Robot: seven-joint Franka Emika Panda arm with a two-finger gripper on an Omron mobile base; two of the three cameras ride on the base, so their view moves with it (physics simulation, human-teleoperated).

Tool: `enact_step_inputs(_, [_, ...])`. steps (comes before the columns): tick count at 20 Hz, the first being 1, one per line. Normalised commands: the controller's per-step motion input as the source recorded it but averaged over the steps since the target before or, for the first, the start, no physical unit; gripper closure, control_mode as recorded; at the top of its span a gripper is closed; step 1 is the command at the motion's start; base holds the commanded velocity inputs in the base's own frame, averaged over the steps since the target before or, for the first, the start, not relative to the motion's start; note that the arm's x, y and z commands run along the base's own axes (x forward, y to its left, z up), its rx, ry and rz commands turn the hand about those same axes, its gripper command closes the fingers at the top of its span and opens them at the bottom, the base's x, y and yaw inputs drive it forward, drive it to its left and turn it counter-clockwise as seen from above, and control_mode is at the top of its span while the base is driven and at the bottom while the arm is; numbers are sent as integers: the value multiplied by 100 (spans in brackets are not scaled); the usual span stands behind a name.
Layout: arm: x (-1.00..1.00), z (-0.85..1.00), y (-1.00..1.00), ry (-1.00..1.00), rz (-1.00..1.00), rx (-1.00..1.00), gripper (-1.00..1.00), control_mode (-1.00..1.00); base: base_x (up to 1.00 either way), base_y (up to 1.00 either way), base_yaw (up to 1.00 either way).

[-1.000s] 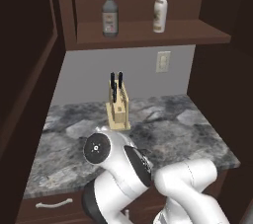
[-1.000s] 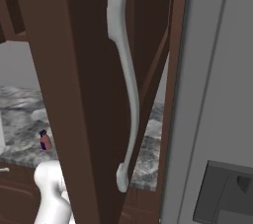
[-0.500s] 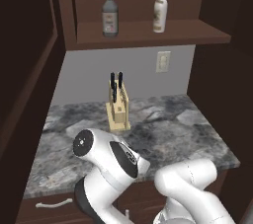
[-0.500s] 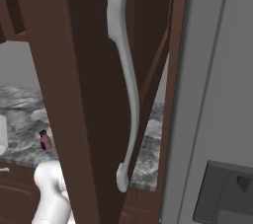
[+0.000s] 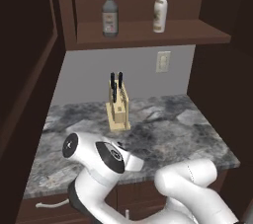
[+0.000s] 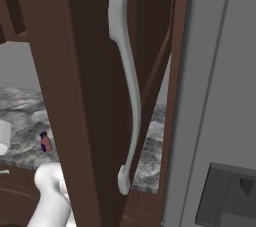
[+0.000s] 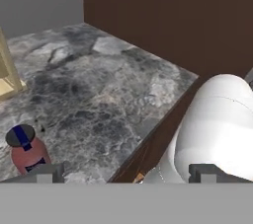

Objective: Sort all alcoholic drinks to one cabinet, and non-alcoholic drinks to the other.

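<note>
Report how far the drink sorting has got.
Done: the clear bottle and the cream bottle stand on the open cabinet's shelf. In hand: nothing; the gripper is open, low near the small red bottle, which stands at the counter's front edge. Left: that red bottle needs shelving in the other cabinet; the black bottle's whereabouts can't be judged.

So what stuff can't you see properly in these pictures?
- Small red bottle with dark cap: hand view, its bottom is hidden behind the gripper; in the right base view it is too small to read.
- Clear glass bottle with red cap: left base view, label too blurry to read.
- Dark brown cabinet door with curved grey handle: right base view, it hides whatever is behind it.
</note>
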Motion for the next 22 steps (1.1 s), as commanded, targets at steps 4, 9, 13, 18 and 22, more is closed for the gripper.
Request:
enact_step_inputs(4, [26, -18, 0, 0, 0, -7, -100, -100, 0, 0, 0])
enact_step_inputs(9, [26, -11, 0, 0, 0, -3, -100, -100, 0, 0, 0])
enact_step_inputs(13, [24, -10, 0, 0, 0, 0, -100, -100, 0, 0, 0])
enact_step_inputs(18, [29, -17, 0, 0, 0, 0, -100, -100, 0, 0, 0])
enact_step_inputs(22, [29, -21, 0, 0, 0, 0, -100, -100, 0, 0, 0])
